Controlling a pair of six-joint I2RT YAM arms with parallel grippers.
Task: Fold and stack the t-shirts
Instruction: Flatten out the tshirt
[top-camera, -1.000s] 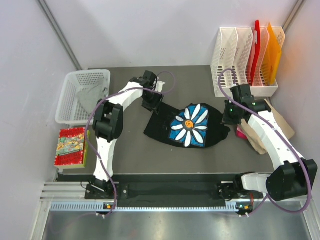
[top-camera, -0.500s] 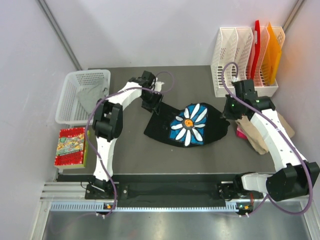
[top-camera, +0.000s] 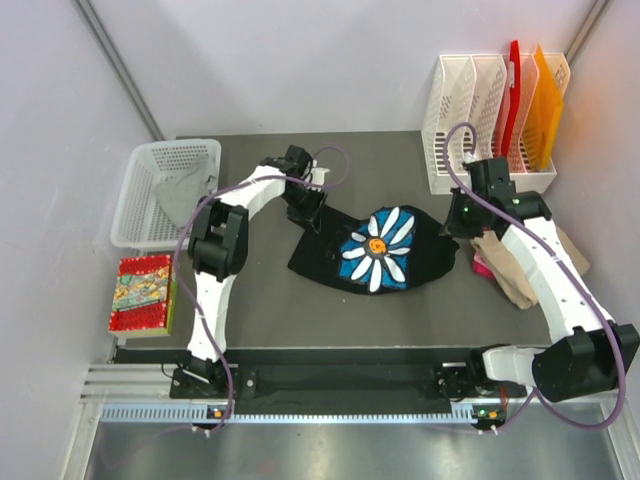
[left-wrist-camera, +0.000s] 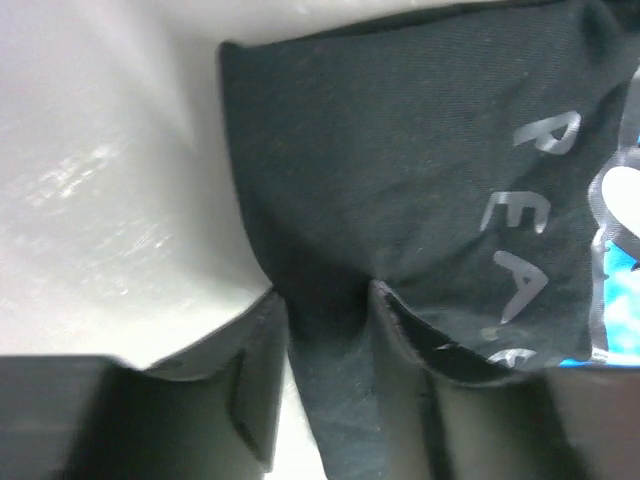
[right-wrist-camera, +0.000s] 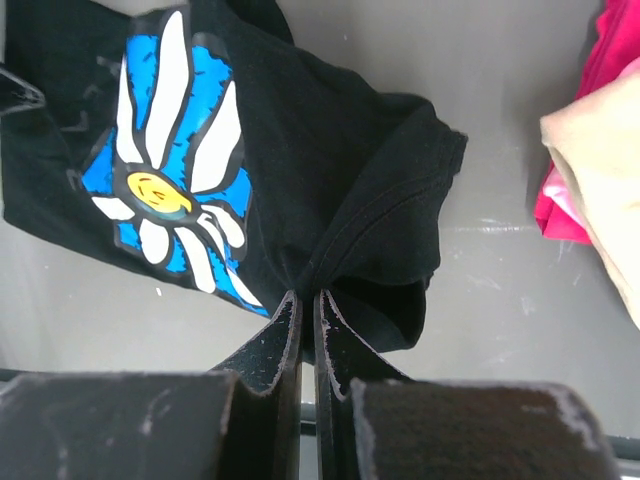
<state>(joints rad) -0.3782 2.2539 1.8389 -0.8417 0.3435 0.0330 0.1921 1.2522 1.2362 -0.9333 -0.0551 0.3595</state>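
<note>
The black t-shirt (top-camera: 322, 256) with a white-blue daisy print (top-camera: 380, 248) lies stretched across the middle of the table. My left gripper (top-camera: 305, 207) is closing on its far left corner; in the left wrist view the cloth (left-wrist-camera: 400, 150) runs between the gripper's (left-wrist-camera: 330, 305) fingers. My right gripper (top-camera: 456, 224) is shut on its right edge; in the right wrist view the gripper (right-wrist-camera: 307, 297) pinches a fold of the shirt (right-wrist-camera: 340, 150). A grey shirt (top-camera: 180, 195) lies in the basket. Tan (top-camera: 512, 268) and pink (top-camera: 481, 266) shirts lie at the right, partly under the right arm.
A white mesh basket (top-camera: 140, 195) stands at the left with a red patterned packet (top-camera: 142, 293) in front of it. White file racks (top-camera: 480, 120) with red and orange folders stand at the back right. Tan (right-wrist-camera: 600, 200) and pink (right-wrist-camera: 600, 110) cloth show right of my right gripper.
My right gripper has moved a little back with the shirt's edge. My left gripper has shifted slightly.
</note>
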